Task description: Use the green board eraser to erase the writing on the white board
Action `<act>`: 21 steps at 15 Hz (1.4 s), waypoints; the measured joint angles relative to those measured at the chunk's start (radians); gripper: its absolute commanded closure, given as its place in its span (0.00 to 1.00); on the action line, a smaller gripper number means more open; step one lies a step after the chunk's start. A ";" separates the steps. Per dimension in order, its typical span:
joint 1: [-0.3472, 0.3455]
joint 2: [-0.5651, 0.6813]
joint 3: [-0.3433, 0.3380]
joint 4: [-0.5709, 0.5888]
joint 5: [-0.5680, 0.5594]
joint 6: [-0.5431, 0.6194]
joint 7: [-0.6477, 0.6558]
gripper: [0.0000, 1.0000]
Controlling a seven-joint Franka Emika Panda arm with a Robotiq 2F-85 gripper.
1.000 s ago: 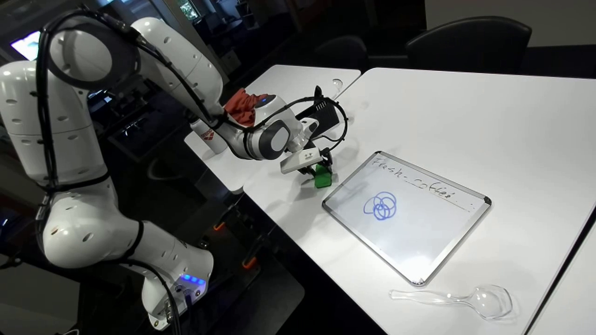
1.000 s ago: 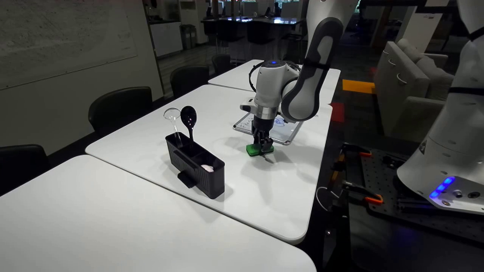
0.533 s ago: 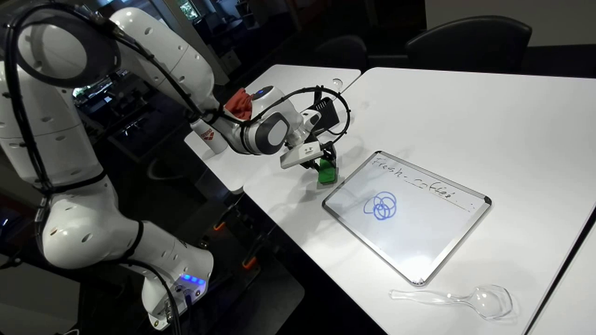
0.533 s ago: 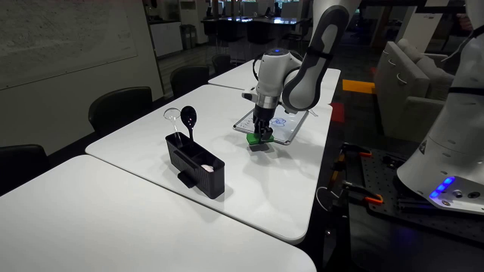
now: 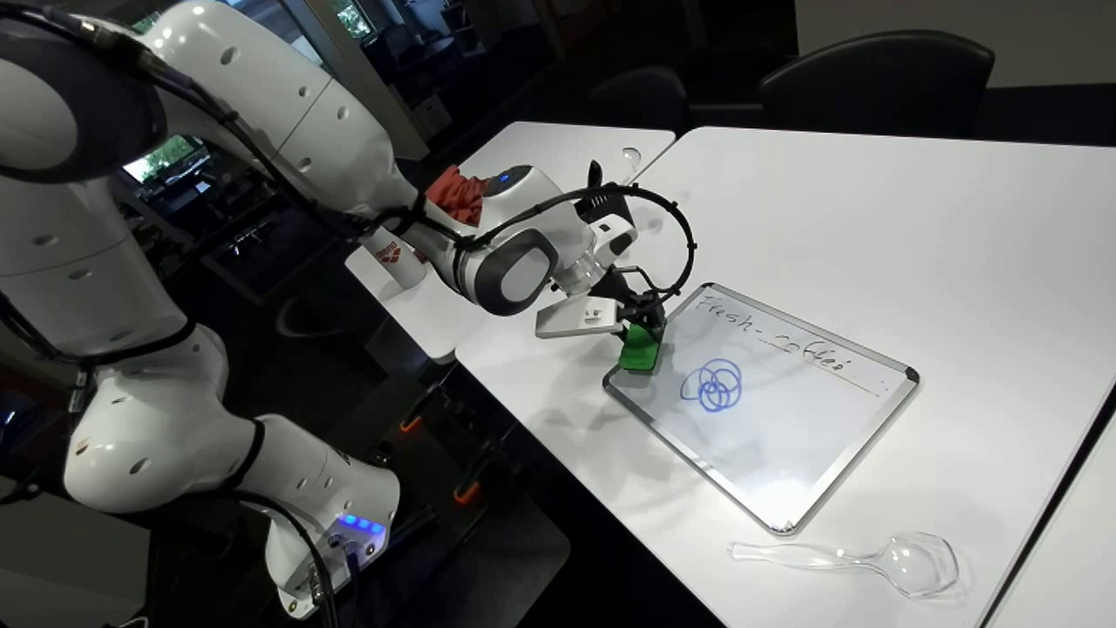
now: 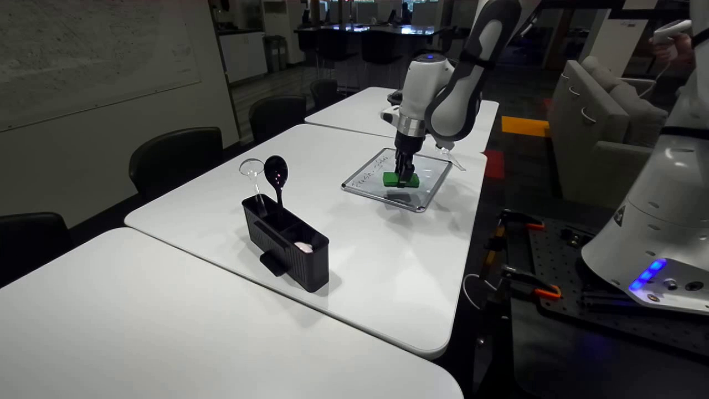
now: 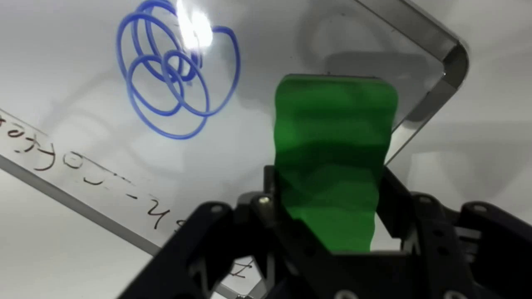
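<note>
The green board eraser (image 5: 640,351) is held in my gripper (image 5: 643,328). It shows in an exterior view (image 6: 391,179) and in the wrist view (image 7: 332,120), with one finger on each long side. The eraser is a little above the white board (image 5: 785,436), over its corner area, with its shadow on the board below. The board lies flat on the table and has a silver frame. A blue scribble (image 7: 206,97) and dark lettering (image 7: 158,212) along one edge are on it. In an exterior view (image 6: 405,173) my gripper hides the scribble.
A clear plastic spoon (image 5: 798,556) lies on the table beside the board. A black caddy (image 6: 285,244) with a black spoon (image 6: 276,173) and a clear spoon (image 6: 252,166) stands farther along the table. A red cloth (image 5: 453,195) and a white bottle (image 5: 397,262) are behind the arm.
The eraser, held in my gripper, has lifted off the table and moved over the white board's near corner. The board and the caddy have not moved.
</note>
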 measured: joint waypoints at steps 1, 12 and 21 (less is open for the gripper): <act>-0.029 0.002 0.007 0.000 0.017 0.001 -0.001 0.68; -0.243 0.116 0.129 0.073 0.105 0.072 -0.001 0.68; -0.384 0.212 0.260 0.219 0.147 -0.038 0.000 0.68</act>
